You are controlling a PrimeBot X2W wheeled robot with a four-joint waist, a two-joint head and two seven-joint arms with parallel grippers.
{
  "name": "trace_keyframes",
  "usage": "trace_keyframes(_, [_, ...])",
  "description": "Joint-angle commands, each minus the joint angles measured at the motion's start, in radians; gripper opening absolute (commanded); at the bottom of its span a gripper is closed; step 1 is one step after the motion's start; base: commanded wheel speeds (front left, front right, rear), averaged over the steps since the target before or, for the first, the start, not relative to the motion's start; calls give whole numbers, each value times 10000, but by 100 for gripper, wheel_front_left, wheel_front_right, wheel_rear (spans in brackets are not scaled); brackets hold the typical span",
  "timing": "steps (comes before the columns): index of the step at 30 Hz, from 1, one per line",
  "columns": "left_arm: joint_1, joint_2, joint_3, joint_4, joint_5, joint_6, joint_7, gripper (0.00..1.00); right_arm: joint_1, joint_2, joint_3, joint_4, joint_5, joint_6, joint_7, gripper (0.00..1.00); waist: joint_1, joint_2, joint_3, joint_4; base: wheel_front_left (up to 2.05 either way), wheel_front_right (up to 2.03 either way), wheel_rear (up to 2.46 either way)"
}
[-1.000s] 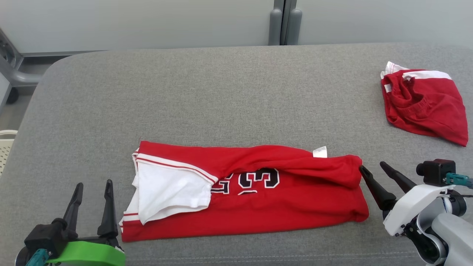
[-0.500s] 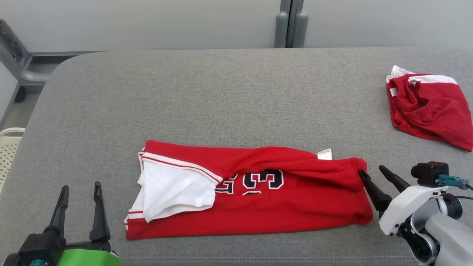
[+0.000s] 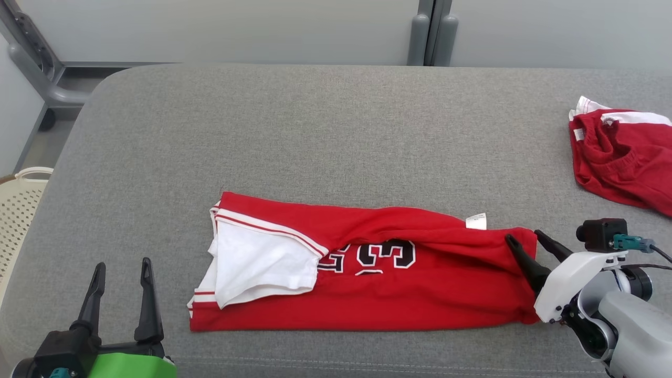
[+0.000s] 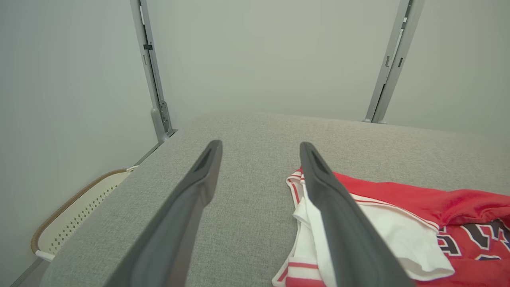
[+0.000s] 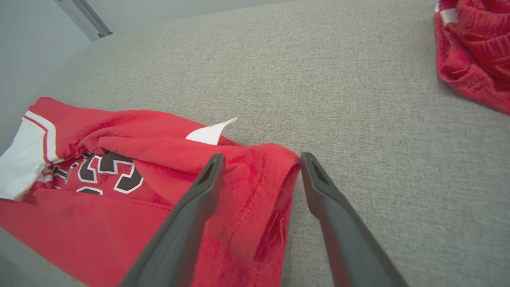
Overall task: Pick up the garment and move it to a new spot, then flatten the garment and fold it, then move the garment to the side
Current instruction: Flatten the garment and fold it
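I read this as the folding step. The garment (image 3: 367,278) lies as a long red band across the grey tabletop (image 3: 315,131), a little toward 6 o'clock of centre, with its white panel at the 9 o'clock end and a small tag (image 3: 476,221) near the 3 o'clock end.

My right gripper (image 3: 522,234) sits at 4 o'clock with its fingers spread wide and nothing in them. They straddle the garment's 3 o'clock edge, one over the cloth and the other just beside it on the tabletop.

My left gripper (image 3: 123,263) waits at 7 o'clock, fingers fully apart and empty, near the white end but not touching it.

Next I'd close the right fingers on all layers of that edge, then just adjust it in place and let go. If I catch only the top layer, the fold would likely come apart.
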Motion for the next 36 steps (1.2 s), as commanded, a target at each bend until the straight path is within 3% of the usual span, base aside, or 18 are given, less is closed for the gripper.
trace_keyframes(1, [12,-39,-11,-27,-6,13,-19,100,-152,-21,46,88,88,-1,-77,0,0,-1,21,44,0,0,0])
trace_keyframes(9, [51,-64,19,29,-77,12,-19,100,-455,-113,296,163,150,-1,-220,0,0,-1,44,15,0,0,0])
trace_keyframes(17, [34,-93,26,7,-117,11,-19,100,-380,-454,-11,-1015,-308,-1,-256,0,0,-1,67,-139,0,0,0])
trace_keyframes(27, [13,-128,-34,80,-241,11,-19,100,541,-1584,285,-3393,-392,-1,-260,0,0,-1,141,-305,0,0,0])
trace_keyframes(36, [-58,-150,-72,143,-317,11,-19,100,796,-2132,1230,-3751,370,-1,-263,0,0,-1,199,-411,0,0,0])
